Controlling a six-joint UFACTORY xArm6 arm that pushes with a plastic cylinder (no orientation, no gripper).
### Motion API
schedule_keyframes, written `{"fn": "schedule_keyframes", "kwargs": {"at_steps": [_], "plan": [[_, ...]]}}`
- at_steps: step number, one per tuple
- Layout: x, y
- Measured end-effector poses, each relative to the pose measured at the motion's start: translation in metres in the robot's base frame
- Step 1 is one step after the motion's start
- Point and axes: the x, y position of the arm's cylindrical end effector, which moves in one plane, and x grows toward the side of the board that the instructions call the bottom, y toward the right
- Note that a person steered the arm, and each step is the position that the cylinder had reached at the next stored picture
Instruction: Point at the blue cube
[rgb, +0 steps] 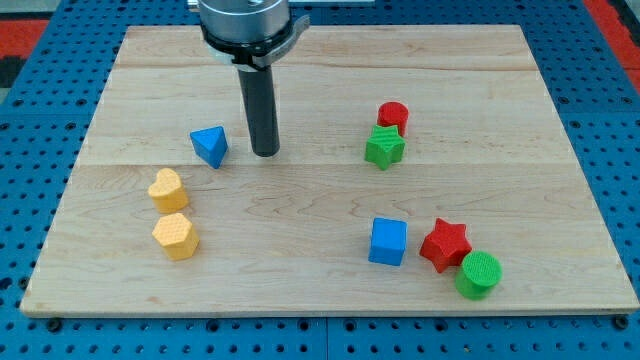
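Observation:
The blue cube (387, 241) sits on the wooden board (320, 90) toward the view's lower right, next to a red star (444, 244). My tip (265, 152) rests on the board left of centre, well up and to the left of the blue cube. A blue triangular block (209, 145) lies just left of my tip, a small gap between them.
A red cylinder (393, 116) and a green star (384, 147) touch at the right of centre. A green cylinder (479, 274) sits below right of the red star. A yellow heart (167, 188) and a yellow hexagon (175, 236) lie at the left.

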Motion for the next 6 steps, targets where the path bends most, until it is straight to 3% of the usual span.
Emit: {"fn": "schedule_keyframes", "kwargs": {"at_steps": [3, 4, 5, 6], "plan": [[-0.006, -0.060], [0.009, 0.010], [0.052, 0.093], [0.076, 0.083]]}}
